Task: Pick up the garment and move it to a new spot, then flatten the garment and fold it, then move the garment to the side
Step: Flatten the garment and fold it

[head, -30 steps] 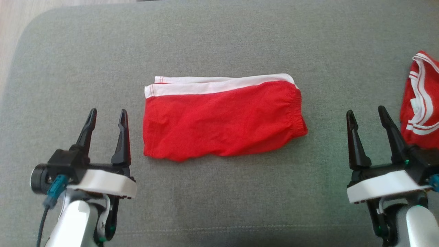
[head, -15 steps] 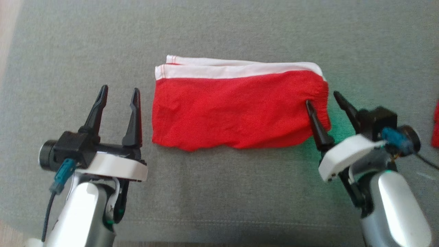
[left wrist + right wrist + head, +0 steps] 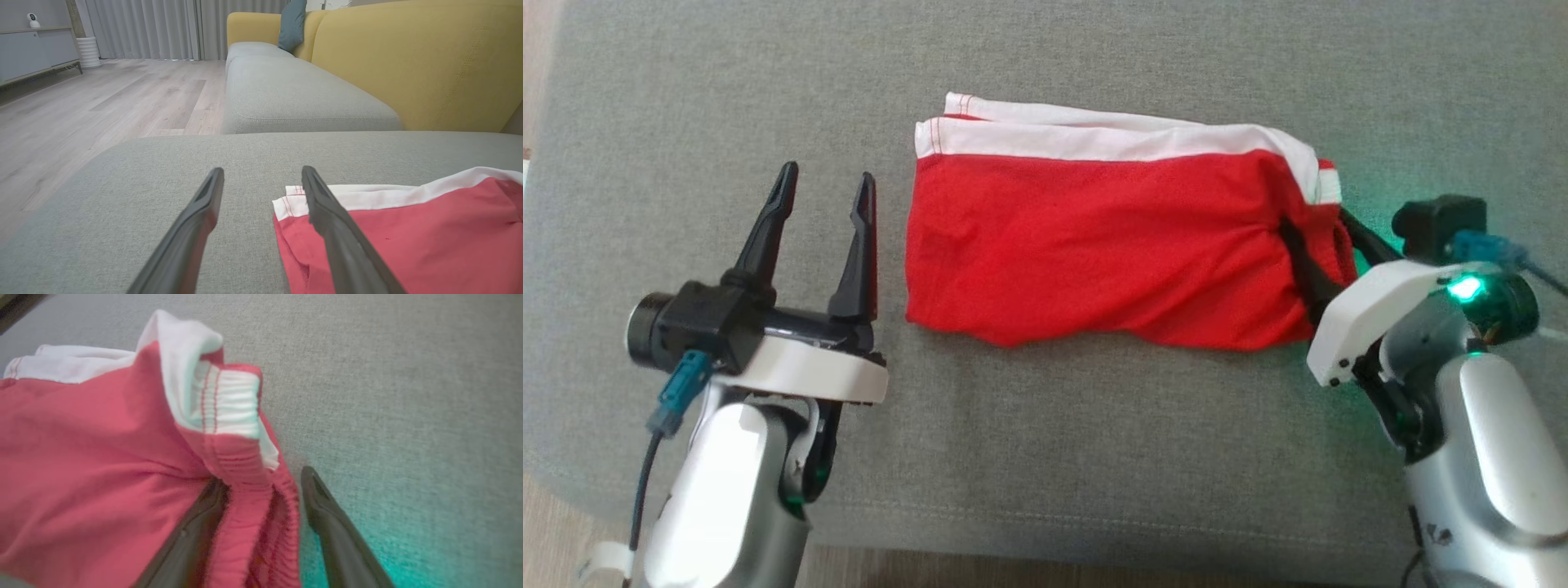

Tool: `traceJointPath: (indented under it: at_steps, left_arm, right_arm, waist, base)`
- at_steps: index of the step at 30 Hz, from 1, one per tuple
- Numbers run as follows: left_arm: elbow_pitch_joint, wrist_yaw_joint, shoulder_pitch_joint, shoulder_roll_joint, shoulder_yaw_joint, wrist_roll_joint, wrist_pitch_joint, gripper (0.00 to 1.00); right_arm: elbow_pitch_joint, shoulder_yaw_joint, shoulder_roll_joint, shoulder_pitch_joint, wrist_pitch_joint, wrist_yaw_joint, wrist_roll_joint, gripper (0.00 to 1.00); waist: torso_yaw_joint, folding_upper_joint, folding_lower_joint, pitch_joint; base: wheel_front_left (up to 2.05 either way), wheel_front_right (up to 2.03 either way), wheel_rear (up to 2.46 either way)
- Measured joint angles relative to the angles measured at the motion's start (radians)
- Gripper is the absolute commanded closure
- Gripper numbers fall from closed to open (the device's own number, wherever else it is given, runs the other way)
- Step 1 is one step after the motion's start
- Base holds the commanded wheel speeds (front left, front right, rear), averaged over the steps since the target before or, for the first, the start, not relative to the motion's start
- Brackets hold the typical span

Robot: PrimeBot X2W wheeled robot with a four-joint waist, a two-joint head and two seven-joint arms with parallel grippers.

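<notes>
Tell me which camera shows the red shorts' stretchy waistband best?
The right wrist view: the waistband sits close up, bunched inside the right gripper. The head view shows it small, at the right end of the garment. The left wrist view shows the garment's opposite, white-edged end.

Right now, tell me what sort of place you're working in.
Most likely a home living room: a grey sofa seat with a yellow backrest, a wood-look floor, and long pale curtains at the far wall.
</notes>
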Motion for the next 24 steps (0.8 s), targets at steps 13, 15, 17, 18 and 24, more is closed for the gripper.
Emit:
traceJointPath:
  at_steps: [13, 15, 17, 18, 24]
  left_arm:
    - [0.012, -0.017, 0.007, -0.023, 0.038, 0.031, 0.000, 0.00]
    - [0.012, -0.017, 0.008, -0.023, 0.041, 0.031, 0.000, 0.00]
    - [0.016, -0.018, 0.010, -0.026, 0.045, 0.031, 0.000, 0.00]
    - [0.018, -0.018, 0.011, -0.026, 0.046, 0.032, 0.000, 0.00]
    - [0.033, -0.018, 0.035, -0.030, 0.049, 0.040, 0.000, 0.00]
  right_arm:
    - [-0.087, 0.013, -0.117, 0.082, 0.068, 0.000, 0.174, 1.00]
    - [-0.097, 0.008, -0.134, 0.091, 0.073, 0.000, 0.188, 1.00]
    - [-0.120, -0.008, -0.163, 0.105, 0.083, 0.000, 0.228, 1.00]
    - [-0.133, -0.013, -0.173, 0.112, 0.085, 0.000, 0.246, 1.00]
    - [-0.200, -0.033, -0.153, 0.139, 0.155, 0.000, 0.500, 1.00]
  waist:
    - [-0.027, 0.0000, 0.0000, -0.043]
    - [-0.029, 0.0000, 0.0000, -0.048]
    - [-0.034, 0.0000, 0.0000, -0.057]
    - [-0.035, 0.0000, 0.0000, -0.060]
    - [-0.046, 0.0000, 0.0000, -0.091]
  base:
    - [0.00, 0.00, 0.00]
    - [0.00, 0.00, 0.00]
    - [0.00, 0.00, 0.00]
    - [0.00, 0.00, 0.00]
    - [0.00, 0.00, 0.00]
